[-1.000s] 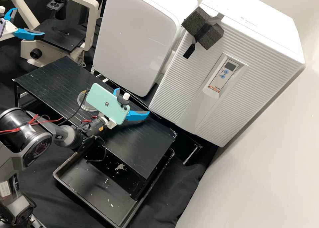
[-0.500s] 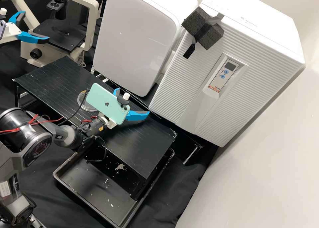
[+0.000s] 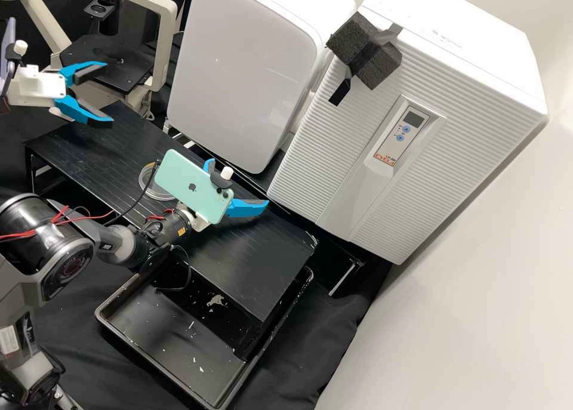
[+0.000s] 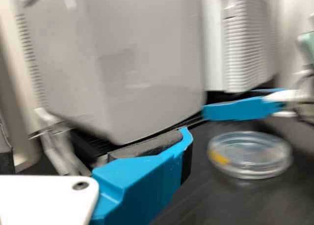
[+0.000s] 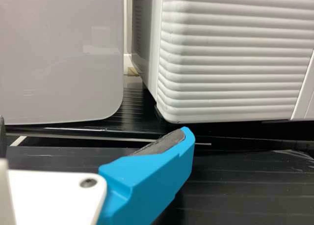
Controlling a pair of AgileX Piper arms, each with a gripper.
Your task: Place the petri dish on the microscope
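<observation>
My left gripper [image 3: 107, 94] is open at the high view's upper left, over the near-left end of the black platform, its blue fingers empty. My right gripper [image 3: 237, 183] stands open over the platform's middle, past the petri dish [image 3: 145, 182], which lies flat and is partly covered by the green phone. The microscope [image 3: 169, 46] with its black stage [image 3: 132, 76] is behind the left gripper. In the left wrist view, the clear dish [image 4: 251, 158] with a yellow mark lies beyond the left gripper [image 4: 94, 149]. In the right wrist view, the right gripper [image 5: 94, 134] holds nothing.
A black platform [image 3: 239, 273] carries the dish. Below its front lies a black tray [image 3: 161, 350] with pale scraps. A white panelled box [image 3: 250, 70] and a ribbed white incubator [image 3: 334, 159] rise behind. The green phone [image 3: 191, 183] is mounted on the right arm.
The left gripper has come from the high view's left edge, moving right and down over the platform's end, and has turned. The right gripper and the dish have kept still.
</observation>
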